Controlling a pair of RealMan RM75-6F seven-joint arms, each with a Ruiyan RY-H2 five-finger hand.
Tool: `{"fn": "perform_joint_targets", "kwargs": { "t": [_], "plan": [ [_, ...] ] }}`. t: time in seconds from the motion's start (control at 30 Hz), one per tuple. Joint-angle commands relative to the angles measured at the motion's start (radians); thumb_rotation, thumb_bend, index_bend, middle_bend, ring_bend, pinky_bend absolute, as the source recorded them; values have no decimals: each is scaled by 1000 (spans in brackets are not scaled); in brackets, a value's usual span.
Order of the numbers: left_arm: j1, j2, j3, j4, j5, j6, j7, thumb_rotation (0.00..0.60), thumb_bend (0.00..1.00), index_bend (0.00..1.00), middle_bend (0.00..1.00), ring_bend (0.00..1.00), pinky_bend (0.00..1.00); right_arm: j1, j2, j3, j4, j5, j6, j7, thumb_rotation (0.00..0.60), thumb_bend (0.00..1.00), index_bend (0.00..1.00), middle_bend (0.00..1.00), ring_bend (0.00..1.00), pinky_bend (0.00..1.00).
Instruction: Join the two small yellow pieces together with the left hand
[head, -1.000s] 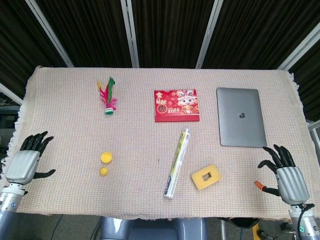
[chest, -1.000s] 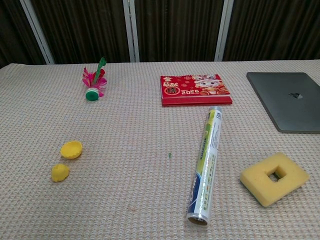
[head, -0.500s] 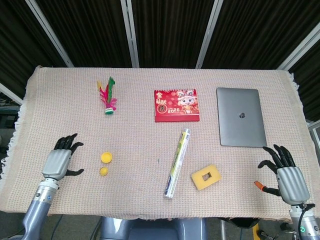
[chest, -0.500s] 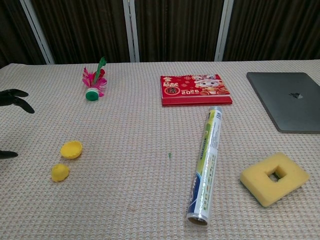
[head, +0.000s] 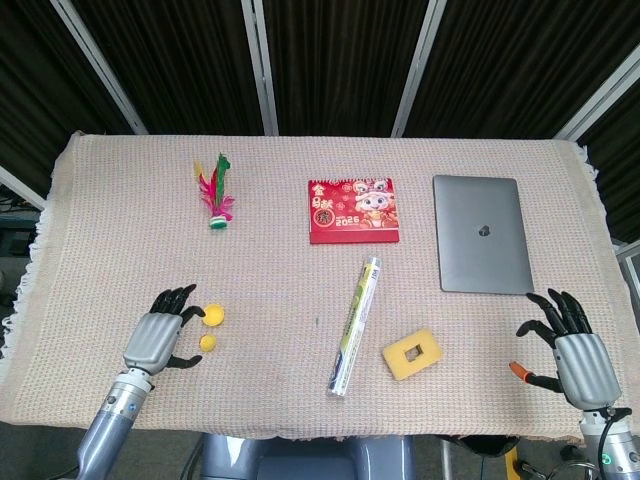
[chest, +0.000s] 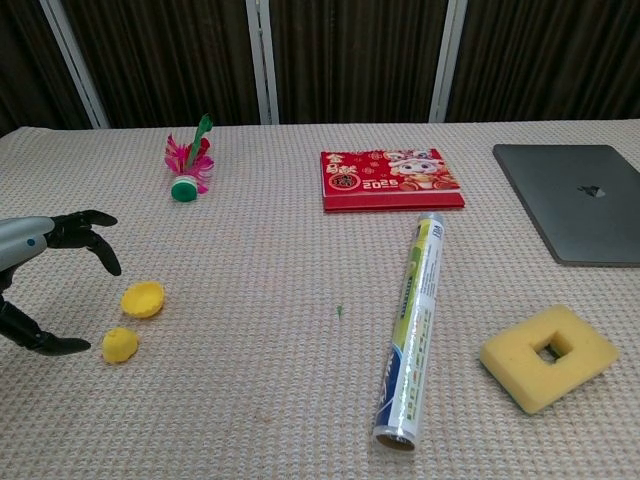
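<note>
Two small yellow pieces, the landmark for all that follows: an open cup-shaped half (head: 212, 315) and, just nearer the table's front edge, a rounded half (head: 207, 342), close together but apart, both lying loose on the woven table cover (head: 120, 220). Left hand (head: 158, 338): immediately left of the pieces, fingers spread and empty, thumb reaching under toward the rounded half and fingertips (chest: 104, 256) arched above the cup half; no contact that can be confirmed. Risk: both pieces are small, light and curved, so a closing finger may likely flick one away or roll it across the weave rather than trap it; the cup half could tip mouth-down, leaving nothing for the rounded half to seat in. Right of the pieces: a foil-wrapped roll (head: 355, 325), then a yellow sponge block (head: 411, 354) with a square hole. Far beyond the pieces: feather shuttlecock (head: 217, 190), red calendar (head: 352, 210), grey laptop (head: 481, 247). Right hand (head: 575, 355): far right of the pieces at the table corner, fingers splayed, holding nothing, idle.
</note>
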Motion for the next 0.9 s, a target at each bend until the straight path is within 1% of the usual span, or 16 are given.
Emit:
{"fn": "perform_joint_targets", "kwargs": {
  "t": [0.03, 0.33, 0.6, 0.9],
  "plan": [
    [-1, -9, 5, 7, -8, 5, 9, 600, 156, 337, 0, 0, 0, -1, 0, 0, 0, 0, 1, 2, 600, 0, 475, 131, 0, 0],
    [3, -30, -1, 34, -43, 39, 26, 600, 188, 410, 0, 0, 0, -1, -2, 2, 4, 1, 5, 10, 600, 0, 476, 129, 0, 0],
    [-6, -40, -11, 37, -70, 39, 26, 600, 196, 484, 0, 0, 0, -1, -3, 2, 5, -1, 8, 13, 600, 0, 476, 124, 0, 0],
    [-25, -69, -11, 49, -80, 35, 47, 600, 196, 494, 0, 0, 0, -2, -3, 3, 9, -2, 12, 26, 600, 0, 476, 118, 0, 0]
  ]
}}
